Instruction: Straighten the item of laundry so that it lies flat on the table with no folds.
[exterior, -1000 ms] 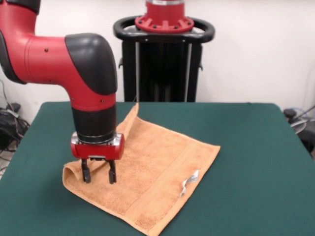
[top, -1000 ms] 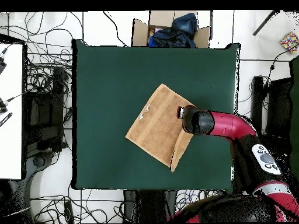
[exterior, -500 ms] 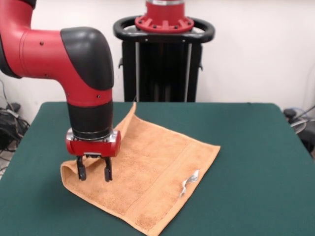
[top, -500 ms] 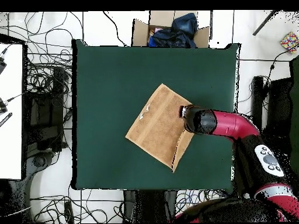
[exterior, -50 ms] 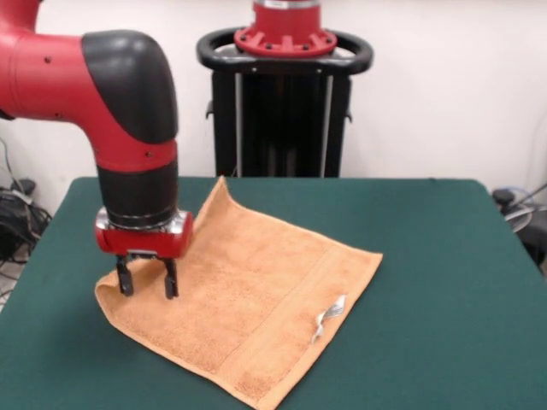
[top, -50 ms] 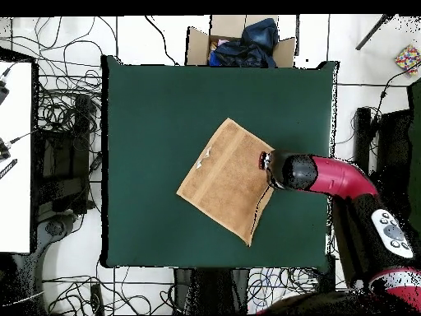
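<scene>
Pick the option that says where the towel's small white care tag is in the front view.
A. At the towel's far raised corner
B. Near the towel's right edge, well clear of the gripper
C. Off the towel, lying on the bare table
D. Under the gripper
B: the care tag sits near the right edge of the towel, while the gripper hangs over the left corner.

Glossy red arm (exterior, -50 ms: 51, 68) with a rounded black elbow cover, black wrist sleeve, and small dark screws.
</scene>
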